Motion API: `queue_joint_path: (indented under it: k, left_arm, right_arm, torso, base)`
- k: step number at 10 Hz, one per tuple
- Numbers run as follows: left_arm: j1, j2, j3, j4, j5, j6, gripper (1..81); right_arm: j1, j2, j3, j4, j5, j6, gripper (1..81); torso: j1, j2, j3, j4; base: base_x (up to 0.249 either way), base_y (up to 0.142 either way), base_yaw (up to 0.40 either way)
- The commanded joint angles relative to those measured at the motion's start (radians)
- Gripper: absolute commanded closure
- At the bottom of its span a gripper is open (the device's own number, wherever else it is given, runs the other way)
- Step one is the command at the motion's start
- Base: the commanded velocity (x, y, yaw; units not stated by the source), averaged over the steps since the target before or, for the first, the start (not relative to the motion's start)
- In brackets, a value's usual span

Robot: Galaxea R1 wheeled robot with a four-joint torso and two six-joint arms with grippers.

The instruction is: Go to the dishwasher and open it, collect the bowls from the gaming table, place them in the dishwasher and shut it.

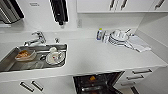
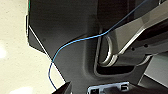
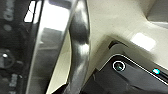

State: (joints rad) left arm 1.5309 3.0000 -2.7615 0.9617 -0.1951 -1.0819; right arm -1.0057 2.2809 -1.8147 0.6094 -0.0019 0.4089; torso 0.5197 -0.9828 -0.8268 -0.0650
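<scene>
The dishwasher (image 1: 97, 83) stands open under the white counter, straight below me in the head view, and its inside is dark with a small orange item on the rack. In the right wrist view its brushed steel door front (image 3: 50, 37) and bar handle (image 3: 80, 50) loom very close to my right wrist; I cannot make out what the gripper is doing there. The left wrist view looks at dark robot parts, a thin blue cable (image 2: 75, 42) and pale floor (image 2: 12, 50). The gaming table is out of view.
A steel sink (image 1: 10, 60) at the left holds an orange-filled dish (image 1: 25, 55) and white dishes (image 1: 55, 57), with a tap (image 1: 37, 38) behind. Stacked white dishes (image 1: 118, 37), a bottle (image 1: 100, 33) and a cloth (image 1: 138, 43) sit at the back right. White cupboard doors and drawers (image 1: 141, 72) flank the dishwasher.
</scene>
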Motion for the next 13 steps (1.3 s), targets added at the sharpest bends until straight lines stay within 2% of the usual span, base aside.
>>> queue_joint_path:
  k: [1, 3, 4, 5, 6, 7, 8, 9, 10, 13]
  left_arm:
    - [0.021, 0.007, 0.005, 0.014, 0.049, -0.006, 1.0]
    - [0.021, 0.025, 0.003, 0.014, 0.066, 0.002, 1.0]
    - [0.021, 0.036, 0.003, 0.015, 0.089, 0.007, 1.0]
    - [0.021, 0.041, 0.000, 0.017, 0.091, 0.008, 1.0]
    - [0.018, 0.041, 0.000, 0.017, 0.091, 0.008, 1.0]
    - [0.016, 0.037, 0.000, 0.016, 0.091, 0.008, 1.0]
    - [0.013, 0.031, 0.000, 0.014, 0.088, 0.010, 1.0]
    - [0.013, 0.024, 0.000, 0.014, 0.085, 0.011, 1.0]
    - [0.013, 0.019, 0.000, 0.014, 0.082, 0.014, 1.0]
    - [0.007, 0.019, 0.000, 0.014, 0.080, 0.016, 1.0]
  right_arm:
    - [0.211, -0.123, 0.166, 0.018, 0.012, 0.013, 1.0]
    - [0.348, -0.326, 0.439, 0.021, 0.091, 0.025, 1.0]
    - [0.400, -0.434, 0.570, 0.020, 0.095, 0.028, 1.0]
    - [0.414, -0.510, 0.655, 0.017, 0.092, 0.021, 1.0]
    - [0.369, -0.535, 0.666, 0.014, 0.082, 0.018, 1.0]
    - [0.281, -0.515, 0.657, -0.003, 0.082, 0.004, 1.0]
    - [0.180, -0.476, 0.623, -0.057, 0.082, -0.013, 1.0]
    - [0.105, -0.407, 0.549, -0.130, 0.080, -0.015, 1.0]
    - [0.022, -0.351, 0.483, -0.171, 0.079, -0.015, 1.0]
    - [-0.093, -0.205, 0.307, -0.316, 0.017, -0.016, 1.0]
  torso:
    - [0.000, 0.000, 0.000, 0.000]
    - [0.000, 0.000, 0.000, 0.000]
    - [0.000, 0.000, 0.000, 0.000]
    - [0.000, 0.000, 0.000, 0.000]
    - [0.000, 0.000, 0.000, 0.000]
    - [0.000, 0.000, 0.000, 0.000]
    - [0.000, 0.000, 0.000, 0.000]
    - [0.000, 0.000, 0.000, 0.000]
    - [0.000, 0.000, 0.000, 0.000]
    - [0.000, 0.000, 0.000, 0.000]
  base:
    - [0.000, 0.000, 0.000]
    - [0.000, 0.000, 0.000]
    - [0.000, 0.000, 0.000]
    - [0.000, 0.000, 0.000]
    - [0.000, 0.000, 0.000]
    - [0.000, 0.000, 0.000]
    - [0.000, 0.000, 0.000]
    - [0.000, 0.000, 0.000]
    - [0.000, 0.000, 0.000]
    - [0.000, 0.000, 0.000]
